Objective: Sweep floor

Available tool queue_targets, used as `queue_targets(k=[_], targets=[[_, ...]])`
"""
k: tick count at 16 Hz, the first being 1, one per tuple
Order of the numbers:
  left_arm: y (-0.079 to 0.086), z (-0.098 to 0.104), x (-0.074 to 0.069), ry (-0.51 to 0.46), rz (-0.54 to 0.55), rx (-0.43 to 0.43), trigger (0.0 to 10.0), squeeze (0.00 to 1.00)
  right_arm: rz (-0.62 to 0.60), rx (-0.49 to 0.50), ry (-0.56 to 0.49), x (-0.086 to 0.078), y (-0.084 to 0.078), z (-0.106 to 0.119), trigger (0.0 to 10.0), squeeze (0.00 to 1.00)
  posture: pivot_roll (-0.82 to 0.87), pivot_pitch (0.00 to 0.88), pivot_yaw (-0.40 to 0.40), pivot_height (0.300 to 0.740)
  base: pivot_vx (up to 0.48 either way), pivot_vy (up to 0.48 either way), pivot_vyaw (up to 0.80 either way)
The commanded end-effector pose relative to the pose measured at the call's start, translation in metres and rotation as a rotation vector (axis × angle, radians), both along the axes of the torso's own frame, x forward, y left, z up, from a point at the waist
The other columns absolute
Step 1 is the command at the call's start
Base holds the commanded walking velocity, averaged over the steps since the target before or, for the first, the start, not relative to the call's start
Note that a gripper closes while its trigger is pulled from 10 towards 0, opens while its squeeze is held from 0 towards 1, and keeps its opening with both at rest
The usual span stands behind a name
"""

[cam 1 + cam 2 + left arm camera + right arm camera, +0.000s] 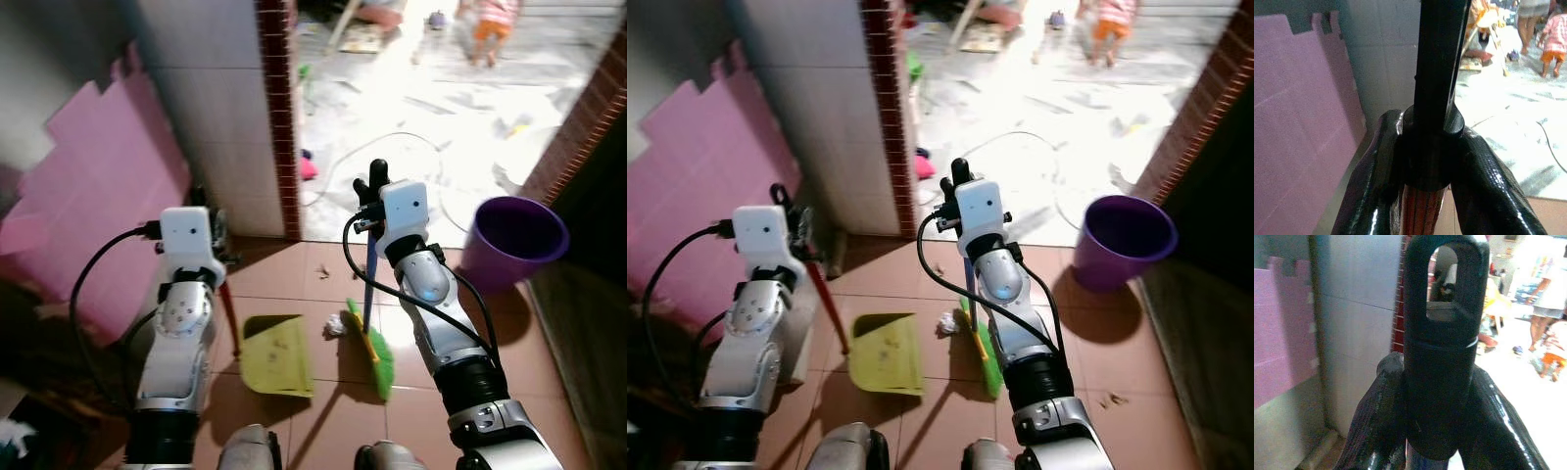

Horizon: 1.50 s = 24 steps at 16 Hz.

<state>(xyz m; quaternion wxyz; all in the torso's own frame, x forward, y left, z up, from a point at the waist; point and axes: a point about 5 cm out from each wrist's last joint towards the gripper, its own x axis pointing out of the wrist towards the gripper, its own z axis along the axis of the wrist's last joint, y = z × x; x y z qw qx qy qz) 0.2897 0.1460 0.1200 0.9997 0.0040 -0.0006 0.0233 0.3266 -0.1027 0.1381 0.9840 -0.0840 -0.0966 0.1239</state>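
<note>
— Where did your tools sit?
— Your right tool point(377, 186) was clamped on the broom point(370, 338) handle, green head down on the tiled floor point(294, 284) beside a paper scrap point(335, 324). Your left tool point(201, 211) gripped the dustpan point(276, 354) handle.
— And the dustpan?
— Left of the broom; a purple bucket point(514, 238) stood far right.

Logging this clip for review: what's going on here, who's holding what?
The robot stands on a tiled floor by a doorway, mid-sweep. Its right gripper, jaws closed, holds the broom by its handle, green bristles on the floor beside a small crumpled scrap. Its left gripper holds the handle of a yellow-green dustpan resting flat nearby. A purple bucket stands to the right.
</note>
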Motion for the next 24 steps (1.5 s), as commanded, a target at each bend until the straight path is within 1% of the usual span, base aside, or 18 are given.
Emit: queue_targets(k=[1,4,5,6,8,9,12,15,17,18,20,24], targets=[[-0.006,0.014,0.001,-0.045,-0.029,-0.009,10.0,0.00,-0.017,-0.012,-0.069,0.003,-0.002,0.015,10.0,0.00,0.02,0.000,0.062,0.740,0.000,0.000,-0.58],[-0.010,0.017,0.004,-0.050,-0.043,-0.012,10.0,0.00,-0.041,-0.065,-0.155,0.003,-0.005,0.027,10.0,0.00,0.01,0.000,0.065,0.740,0.000,0.000,-0.59],[-0.011,0.018,0.005,-0.052,-0.048,-0.014,10.0,0.00,-0.049,-0.103,-0.220,0.001,-0.004,0.036,10.0,0.00,0.01,0.000,0.067,0.740,0.000,0.000,-0.48],[-0.011,0.019,0.005,-0.047,-0.050,-0.014,10.0,0.00,-0.057,-0.129,-0.255,0.001,-0.004,0.041,10.0,0.00,0.01,0.000,0.067,0.740,0.000,0.000,0.00],[-0.012,0.019,0.005,-0.046,-0.052,-0.015,10.0,0.00,-0.065,-0.135,-0.268,0.001,-0.004,0.043,10.0,0.00,0.00,0.000,0.066,0.740,0.000,0.000,0.00],[-0.013,0.018,0.004,-0.044,-0.053,-0.018,10.0,0.00,-0.074,-0.162,-0.293,0.001,-0.005,0.045,10.0,0.00,0.01,0.000,0.065,0.740,0.000,-0.240,0.00],[-0.013,0.017,0.004,-0.038,-0.055,-0.024,10.0,0.00,-0.080,-0.183,-0.309,0.000,-0.004,0.047,10.0,0.00,0.00,0.000,0.062,0.740,0.000,-0.241,0.00],[-0.015,0.016,0.003,-0.035,-0.059,-0.032,10.0,0.00,-0.089,-0.214,-0.324,0.000,-0.006,0.048,10.0,0.00,0.00,0.000,0.064,0.740,0.000,-0.297,0.00],[-0.015,0.017,0.004,-0.035,-0.061,-0.030,10.0,0.00,-0.086,-0.211,-0.333,0.000,-0.007,0.050,10.0,0.00,-0.01,0.000,0.065,0.740,0.000,-0.311,0.00],[-0.015,0.017,0.005,-0.035,-0.062,-0.030,10.0,0.00,-0.081,-0.208,-0.343,0.000,-0.006,0.052,10.0,0.00,-0.01,0.000,0.066,0.740,0.000,-0.311,0.00],[-0.017,0.017,0.005,-0.035,-0.066,-0.031,10.0,0.00,-0.074,-0.235,-0.370,-0.001,-0.003,0.056,10.0,0.00,-0.01,0.000,0.068,0.740,0.000,-0.313,0.00],[-0.017,0.016,0.005,-0.031,-0.069,-0.033,10.0,0.00,-0.079,-0.264,-0.394,-0.002,-0.004,0.059,10.0,0.00,-0.01,0.000,0.067,0.740,0.000,-0.317,0.00]])
